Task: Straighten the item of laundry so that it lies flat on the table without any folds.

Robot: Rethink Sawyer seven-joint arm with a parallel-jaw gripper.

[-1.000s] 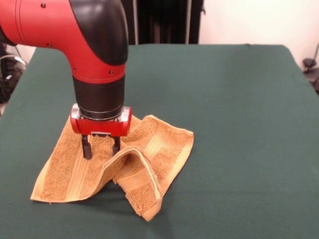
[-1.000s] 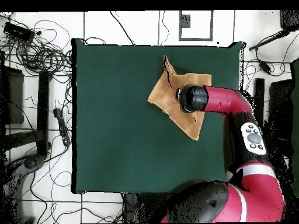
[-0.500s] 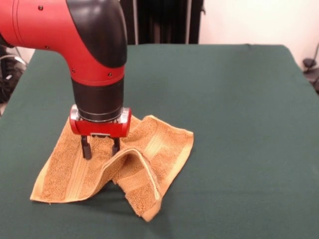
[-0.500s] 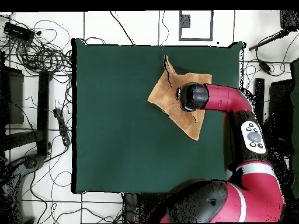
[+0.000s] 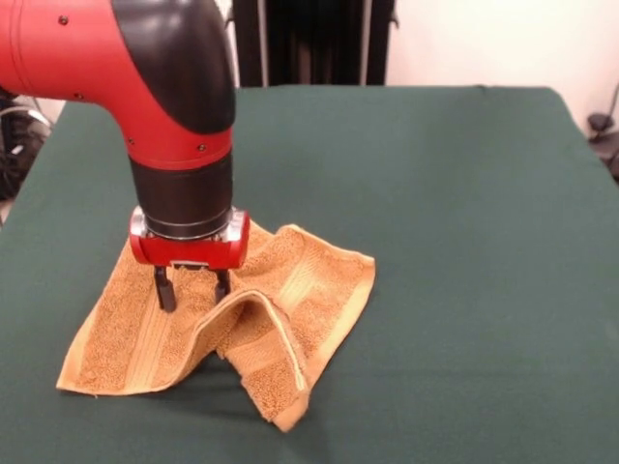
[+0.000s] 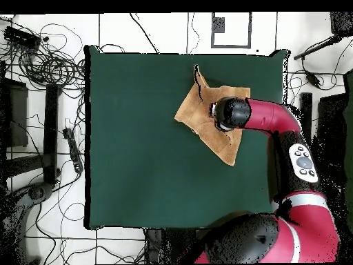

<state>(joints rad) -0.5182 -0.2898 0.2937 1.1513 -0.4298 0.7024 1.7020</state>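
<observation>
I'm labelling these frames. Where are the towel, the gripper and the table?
towel point(image 5: 116, 333): front view, its flat part near the camera.
gripper point(image 5: 192, 288): front view, midway between its fingertips.
table point(image 5: 464, 193): front view, bare green cloth.

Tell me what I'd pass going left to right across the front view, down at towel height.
Bare table → towel's flat part → robot's hand, open, its fingers down on the towel → the raised fold → towel's right corner → bare green table out to the right edge.

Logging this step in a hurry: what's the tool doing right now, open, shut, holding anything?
Tool: open, fingers spread just above the towel, holding nothing.
</observation>
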